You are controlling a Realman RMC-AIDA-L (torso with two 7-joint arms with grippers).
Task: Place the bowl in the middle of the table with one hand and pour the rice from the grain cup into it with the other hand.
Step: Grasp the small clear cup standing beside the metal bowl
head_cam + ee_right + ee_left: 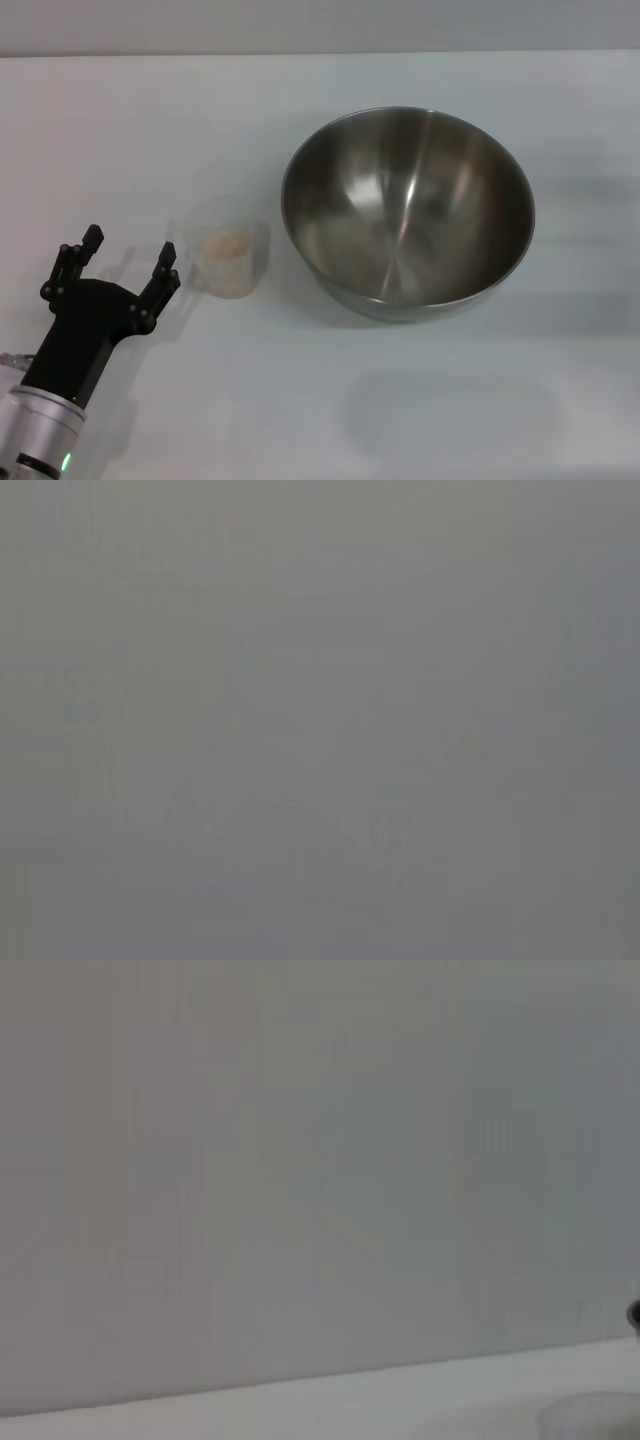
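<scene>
The shiny steel bowl (408, 212) stands upright and empty on the white table (330, 400), a little right of the middle. The clear grain cup (231, 258) stands just left of the bowl, with pale rice (229, 245) inside. My left gripper (130, 257) is open, low over the table just left of the cup, one fingertip (168, 255) close beside the cup without holding it. The right gripper is out of view; its wrist view shows only plain grey. The left wrist view shows the table edge and a faint cup rim (592, 1415).
The table's far edge (320, 53) runs along the top of the head view. A soft shadow (450, 415) lies on the table in front of the bowl.
</scene>
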